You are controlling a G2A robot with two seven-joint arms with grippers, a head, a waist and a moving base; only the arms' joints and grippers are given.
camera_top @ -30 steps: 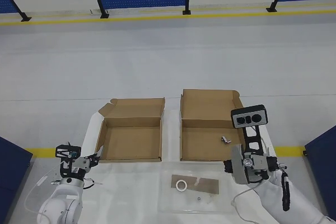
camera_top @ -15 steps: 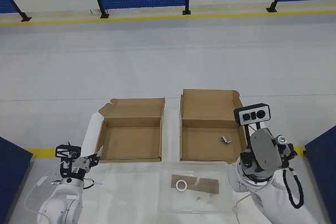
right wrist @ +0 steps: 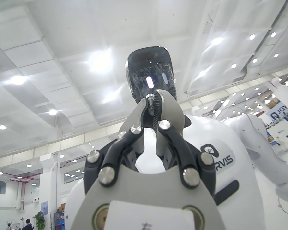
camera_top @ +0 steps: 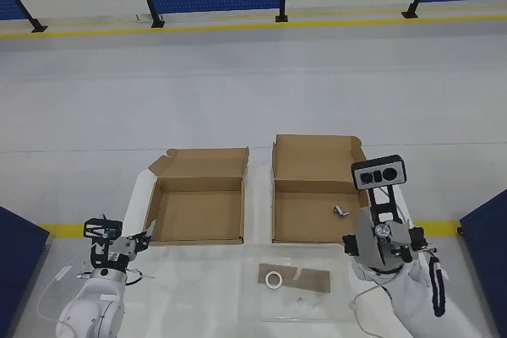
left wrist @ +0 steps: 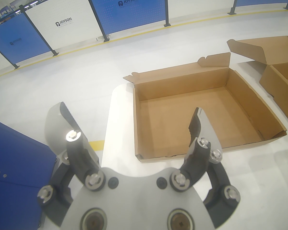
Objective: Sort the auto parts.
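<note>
From above, I am holding my left claw (camera_top: 144, 231) over the left edge of the white table (camera_top: 194, 270), just short of the left brown cardboard box (camera_top: 198, 215), which is standing with its lid flap open. Beside it, the right brown cardboard box (camera_top: 308, 215) is carrying a small grey metal part (camera_top: 341, 210) near its right wall. In front of both boxes, a clear flat plastic tray (camera_top: 253, 308) is bearing a brown cardboard strip (camera_top: 308, 280), a white ring (camera_top: 275, 279) on the strip's left end, and a tiny grey fastener (camera_top: 300, 298) just beside the strip. My right claw (camera_top: 380, 232) is sitting off the right box's near right corner, turned upward.

Through my left wrist, my left claw is gaping wide and gripping nothing, facing the left box's near wall.

Through my right wrist, my right claw is pointing at the white panelled ceiling (right wrist: 50, 37). Its fingers are almost together, pinching a small silver threaded screw (right wrist: 150, 101) between their tips.
</note>
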